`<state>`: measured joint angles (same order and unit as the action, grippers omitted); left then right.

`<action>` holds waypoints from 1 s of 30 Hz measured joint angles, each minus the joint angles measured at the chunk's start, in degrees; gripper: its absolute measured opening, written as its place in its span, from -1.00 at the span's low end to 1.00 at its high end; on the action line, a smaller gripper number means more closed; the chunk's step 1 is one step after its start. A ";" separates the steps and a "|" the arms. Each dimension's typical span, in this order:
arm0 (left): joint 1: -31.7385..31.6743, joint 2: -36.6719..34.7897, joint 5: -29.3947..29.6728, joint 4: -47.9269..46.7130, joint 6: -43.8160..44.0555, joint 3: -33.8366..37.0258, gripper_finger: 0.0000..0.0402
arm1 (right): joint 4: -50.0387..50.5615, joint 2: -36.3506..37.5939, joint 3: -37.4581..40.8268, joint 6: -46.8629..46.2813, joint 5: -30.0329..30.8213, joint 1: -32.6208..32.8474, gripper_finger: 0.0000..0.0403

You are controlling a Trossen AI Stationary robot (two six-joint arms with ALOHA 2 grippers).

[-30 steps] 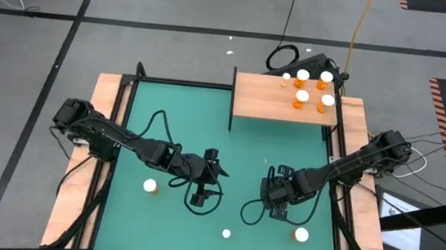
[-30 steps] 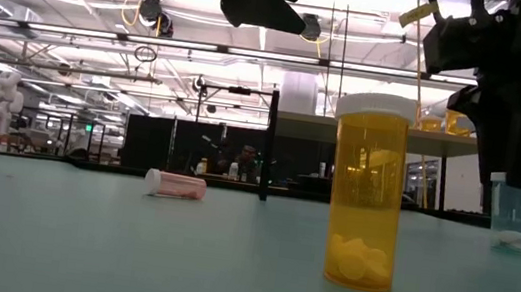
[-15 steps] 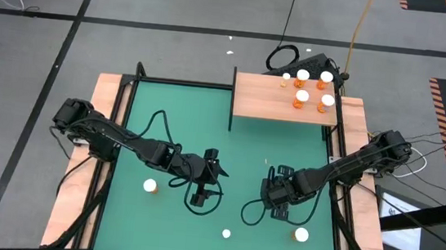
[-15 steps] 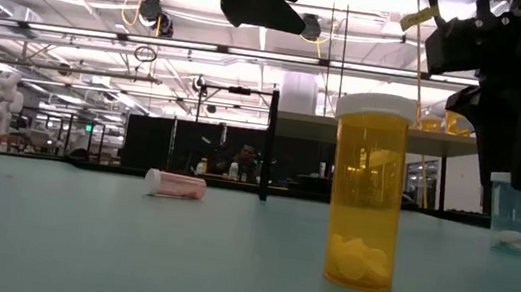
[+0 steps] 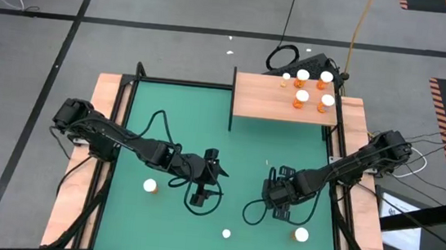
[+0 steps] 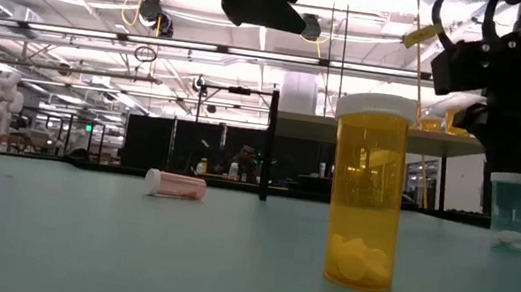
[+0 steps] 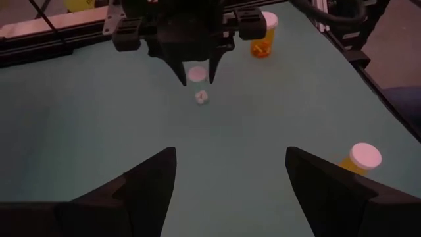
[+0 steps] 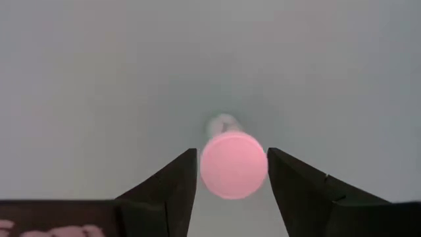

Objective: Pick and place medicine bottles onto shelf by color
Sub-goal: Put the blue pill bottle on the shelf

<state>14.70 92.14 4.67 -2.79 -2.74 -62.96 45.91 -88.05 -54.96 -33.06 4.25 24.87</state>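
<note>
Since the earlier low view, the right arm's dark bulk has shifted toward the right edge of that picture, uncovering more of the small clear bottle (image 6: 506, 211) standing on the green mat (image 5: 181, 129); from above, the arm has barely moved. The right gripper (image 5: 279, 212) points down at the mat, its fingers (image 8: 170, 184) spread narrowly to either side of a round pink cap (image 8: 233, 164) without visibly touching it. That is the cap of the small bottle beneath it, which the left wrist camera also shows between the same fingers.

The left gripper (image 5: 200, 198) hangs over the mat's middle, well apart from any bottle, fingers wide open and empty.

Loose medicine bottles remain on the mat: a white-capped one (image 5: 150, 186) to the left, a small one (image 5: 226, 234) near the front edge, and an orange one (image 5: 302, 234) just beside the right gripper. A pale bottle (image 6: 175, 184) lies on its side farther back. The shelf (image 5: 283, 98) carries five white-capped orange bottles (image 5: 302, 99) clustered at its far right corner.
</note>
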 joint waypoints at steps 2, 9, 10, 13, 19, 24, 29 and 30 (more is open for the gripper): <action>0.00 0.00 0.00 0.00 -0.19 0.00 0.42 | 0.13 -0.02 -0.22 0.11 0.00 -0.01 -0.10; 0.00 0.00 0.00 0.01 -1.49 0.00 0.42 | 0.19 -0.02 -1.33 -0.10 0.12 -0.01 -0.10; 0.00 0.00 0.01 0.00 -1.48 0.00 0.42 | 0.21 0.00 -1.49 -0.13 0.11 -0.01 -0.10; 0.00 0.00 0.00 0.00 -1.22 0.00 0.42 | 0.56 -0.01 -1.74 -0.12 0.10 -0.01 -0.10; 0.00 0.00 0.00 0.04 0.09 0.00 0.42 | 0.81 -0.02 -1.77 -0.72 -0.36 -0.01 -0.11; 0.00 0.00 0.00 0.73 0.34 0.00 0.42 | 0.76 0.35 -1.77 -0.90 -1.40 -0.03 -0.21; 0.00 -0.02 0.00 2.35 0.39 -0.02 0.42 | 0.61 0.53 -1.77 -0.94 -1.32 -0.03 -0.33; 0.00 -0.02 0.00 2.50 0.40 -0.02 0.42 | 0.61 0.53 -1.77 -0.94 -1.31 -0.03 -0.35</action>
<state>14.70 92.12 4.67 -0.29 -2.33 -62.98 46.52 -87.53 -56.73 -34.00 2.94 24.84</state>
